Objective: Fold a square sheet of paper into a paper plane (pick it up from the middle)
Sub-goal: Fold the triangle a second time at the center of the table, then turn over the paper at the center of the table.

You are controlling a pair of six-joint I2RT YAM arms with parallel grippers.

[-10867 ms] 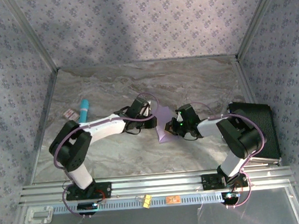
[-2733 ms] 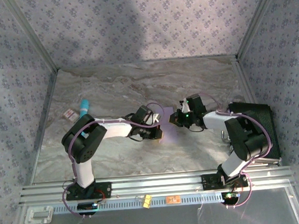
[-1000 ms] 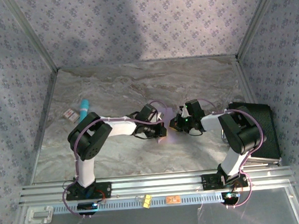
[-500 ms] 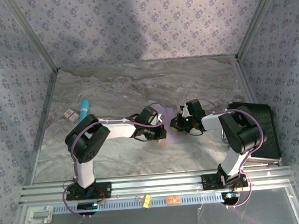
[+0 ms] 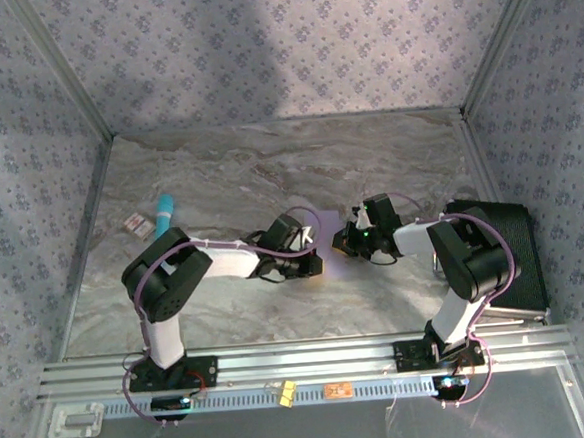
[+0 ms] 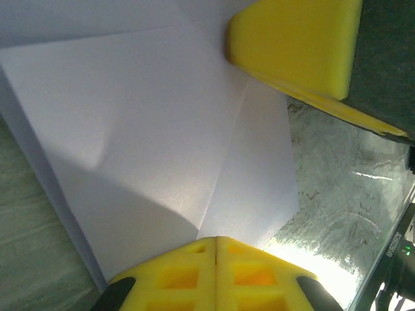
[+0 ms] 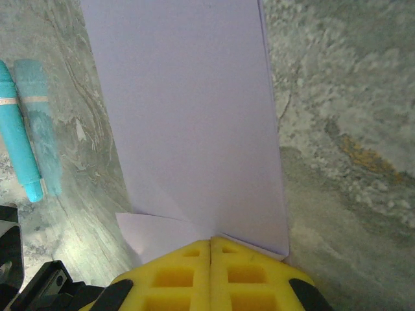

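Desk (image 5: 268,161): grey marble top, spans centre of top view.
Black case (image 5: 515,249): right edge of desk.
Left hand (image 6: 216,249): fingers shut together, tips on paper, frame centre in top view.
Right hand (image 7: 211,249): fingers shut together, tips at paper edge, just right of left hand.
Square sheet of paper (image 6: 142,129): lavender, partly folded, diagonal crease visible, on desk between both hands.
Teal pen (image 5: 163,213): left of frame, well apart from paper.

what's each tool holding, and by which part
Both just press on the lavender paper: left tool at an edge where a crease ends, right tool at a narrow end.
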